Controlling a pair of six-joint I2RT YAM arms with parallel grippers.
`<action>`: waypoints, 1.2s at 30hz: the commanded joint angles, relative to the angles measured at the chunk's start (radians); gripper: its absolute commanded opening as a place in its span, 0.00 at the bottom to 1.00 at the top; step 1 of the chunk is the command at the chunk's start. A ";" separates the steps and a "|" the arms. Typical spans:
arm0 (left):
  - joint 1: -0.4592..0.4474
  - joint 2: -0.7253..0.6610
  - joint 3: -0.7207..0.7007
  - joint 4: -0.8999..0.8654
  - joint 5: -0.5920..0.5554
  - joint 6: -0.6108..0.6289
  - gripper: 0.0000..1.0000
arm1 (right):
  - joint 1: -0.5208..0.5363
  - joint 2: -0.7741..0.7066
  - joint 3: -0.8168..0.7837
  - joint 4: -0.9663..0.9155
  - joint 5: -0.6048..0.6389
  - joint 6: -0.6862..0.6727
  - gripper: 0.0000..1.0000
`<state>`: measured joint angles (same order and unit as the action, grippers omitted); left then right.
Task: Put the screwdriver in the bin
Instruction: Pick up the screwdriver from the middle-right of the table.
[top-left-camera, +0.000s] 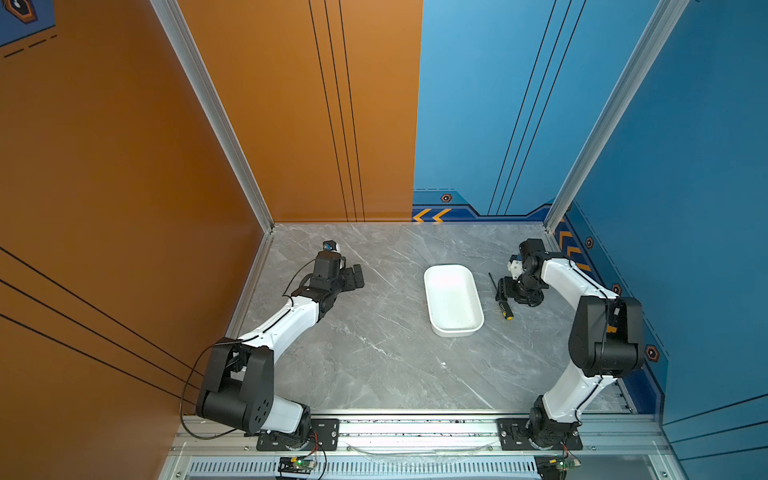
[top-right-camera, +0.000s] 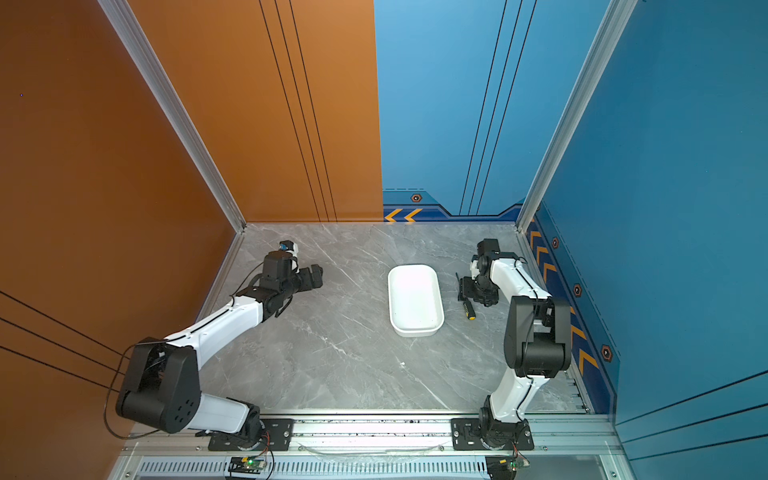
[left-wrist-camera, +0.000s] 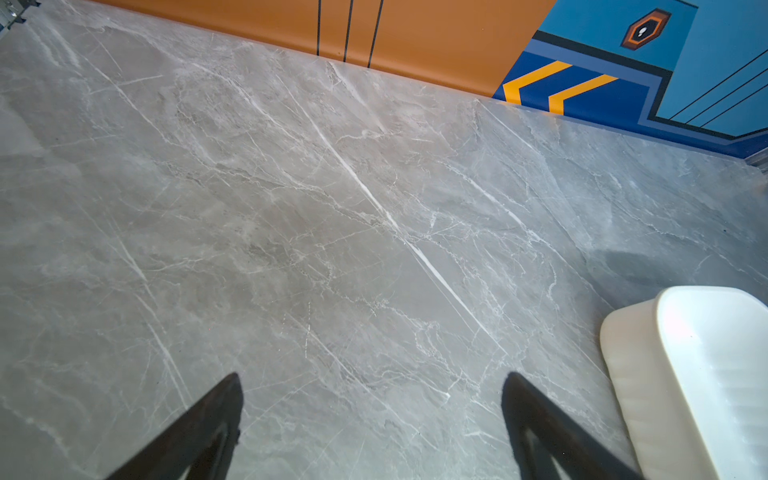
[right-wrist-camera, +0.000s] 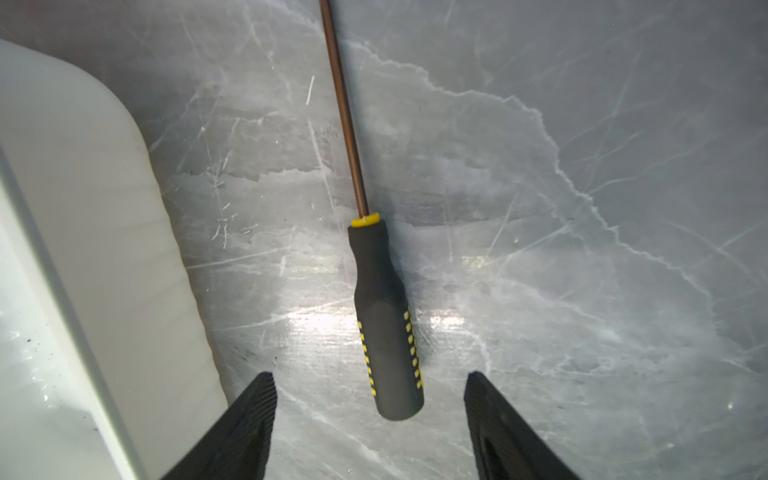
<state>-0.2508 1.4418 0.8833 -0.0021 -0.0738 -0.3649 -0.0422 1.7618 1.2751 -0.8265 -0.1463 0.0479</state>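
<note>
Right gripper (right-wrist-camera: 370, 415) part open, holding nothing, straddles the screwdriver (right-wrist-camera: 384, 316) handle. Screwdriver lies on the table at 3 o'clock of the bin (top-left-camera: 453, 299) (just beside). Close squarely on the handle, clear of the bin wall.

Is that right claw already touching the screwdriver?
Apart. The right wrist view shows the right gripper with a finger on each side of the screwdriver handle and bare table between.

My right gripper (right-wrist-camera: 370, 415) points down, fingers apart – left gripper (left-wrist-camera: 372, 415) low, also wide, arm stretched fwd.
</note>
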 joint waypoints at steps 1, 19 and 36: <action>-0.011 0.009 0.011 -0.061 0.015 -0.022 0.98 | 0.009 0.017 0.020 -0.091 0.002 -0.012 0.72; -0.024 0.040 0.032 -0.107 0.001 -0.016 0.98 | 0.019 0.202 0.119 -0.135 0.022 -0.048 0.68; -0.021 0.057 0.032 -0.132 -0.020 0.018 0.98 | 0.042 0.245 0.110 -0.171 0.048 -0.042 0.28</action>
<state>-0.2687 1.4910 0.8928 -0.1024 -0.0624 -0.3740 -0.0067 1.9850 1.3773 -0.9581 -0.1066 0.0086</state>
